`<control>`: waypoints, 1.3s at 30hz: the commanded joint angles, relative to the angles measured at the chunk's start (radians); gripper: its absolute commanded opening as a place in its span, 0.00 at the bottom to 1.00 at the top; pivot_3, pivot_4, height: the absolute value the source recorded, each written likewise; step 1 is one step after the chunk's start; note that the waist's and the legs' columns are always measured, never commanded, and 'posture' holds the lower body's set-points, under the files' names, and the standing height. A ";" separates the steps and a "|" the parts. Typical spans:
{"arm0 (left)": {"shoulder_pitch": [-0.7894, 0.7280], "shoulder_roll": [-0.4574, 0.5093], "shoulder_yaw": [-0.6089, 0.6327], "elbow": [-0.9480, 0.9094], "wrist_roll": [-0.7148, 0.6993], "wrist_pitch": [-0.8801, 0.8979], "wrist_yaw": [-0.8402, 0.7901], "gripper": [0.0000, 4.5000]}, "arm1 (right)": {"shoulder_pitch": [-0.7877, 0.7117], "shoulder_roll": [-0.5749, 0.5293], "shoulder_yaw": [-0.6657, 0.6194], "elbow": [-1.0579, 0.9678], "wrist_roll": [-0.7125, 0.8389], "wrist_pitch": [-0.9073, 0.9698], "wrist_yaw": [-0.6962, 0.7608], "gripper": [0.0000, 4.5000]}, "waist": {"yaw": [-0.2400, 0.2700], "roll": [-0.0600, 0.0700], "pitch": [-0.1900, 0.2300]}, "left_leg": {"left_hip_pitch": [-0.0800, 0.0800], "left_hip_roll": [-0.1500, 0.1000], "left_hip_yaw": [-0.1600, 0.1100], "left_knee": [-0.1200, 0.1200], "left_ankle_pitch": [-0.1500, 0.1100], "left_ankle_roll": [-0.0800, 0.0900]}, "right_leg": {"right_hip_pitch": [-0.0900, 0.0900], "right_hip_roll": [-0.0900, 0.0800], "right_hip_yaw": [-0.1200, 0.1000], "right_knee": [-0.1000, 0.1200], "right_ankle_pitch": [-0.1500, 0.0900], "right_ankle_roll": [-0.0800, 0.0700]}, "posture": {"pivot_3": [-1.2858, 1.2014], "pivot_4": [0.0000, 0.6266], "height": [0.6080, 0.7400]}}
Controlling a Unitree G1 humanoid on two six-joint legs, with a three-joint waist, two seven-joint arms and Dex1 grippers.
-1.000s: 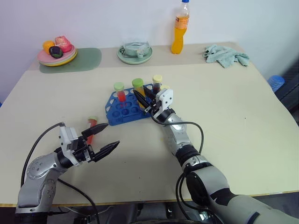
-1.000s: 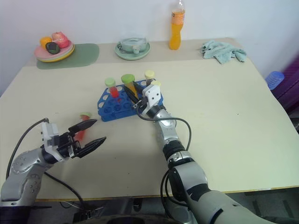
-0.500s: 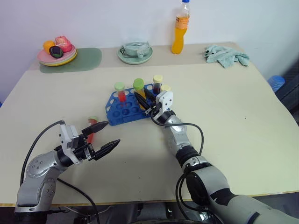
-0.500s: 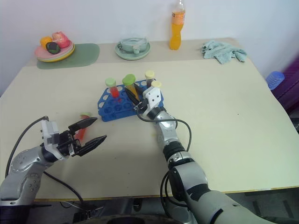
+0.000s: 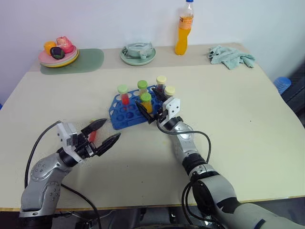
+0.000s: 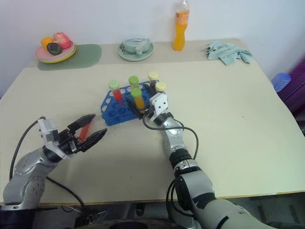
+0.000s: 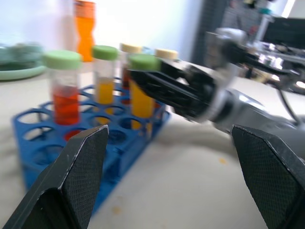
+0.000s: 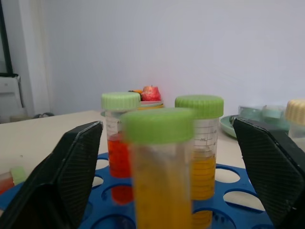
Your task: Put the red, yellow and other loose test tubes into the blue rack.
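Right wrist view: open right gripper (image 8: pixel 164 183) flanks a green-capped yellow tube (image 8: pixel 159 171) upright in the blue rack (image 8: pixel 228 191).

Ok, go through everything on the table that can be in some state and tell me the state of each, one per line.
Blue rack: five tubes upright in it, other holes free.
Front yellow tube: seated in the rack, between the open jaws.
Red tube on the table: lying loose, not racked.
Right gripper: open.
Left gripper: open, holding nothing, over the loose red tube.
Orange bottle: upright, capped.
Cloth: crumpled.
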 commanded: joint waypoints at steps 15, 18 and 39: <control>-0.151 -0.070 0.149 -0.334 -0.112 0.558 0.819 0.94 | 0.308 -0.420 0.024 -0.640 0.105 0.350 0.214 1.00 | 0.003 -0.001 0.000 | -0.001 0.001 0.000 0.002 0.000 0.000 | 0.006 0.000 -0.001 0.000 0.000 0.000 | 0.52 0.24 1.00; -0.232 -0.011 0.201 -0.331 -0.291 0.851 1.013 0.94 | 0.367 -0.556 0.006 -0.786 0.222 0.504 0.340 1.00 | 0.005 -0.001 0.000 | -0.001 0.001 -0.001 0.003 0.000 0.001 | 0.006 0.000 -0.001 0.000 0.000 0.001 | 0.52 0.24 1.00; -0.646 0.378 -0.123 0.272 -1.300 1.014 1.919 0.94 | 0.397 -0.754 -0.076 -1.105 0.438 0.822 0.489 1.00 | 0.049 -0.004 0.001 | -0.002 0.002 0.000 0.006 -0.003 0.000 | 0.007 -0.001 -0.001 -0.004 0.000 0.002 | 0.52 0.24 1.00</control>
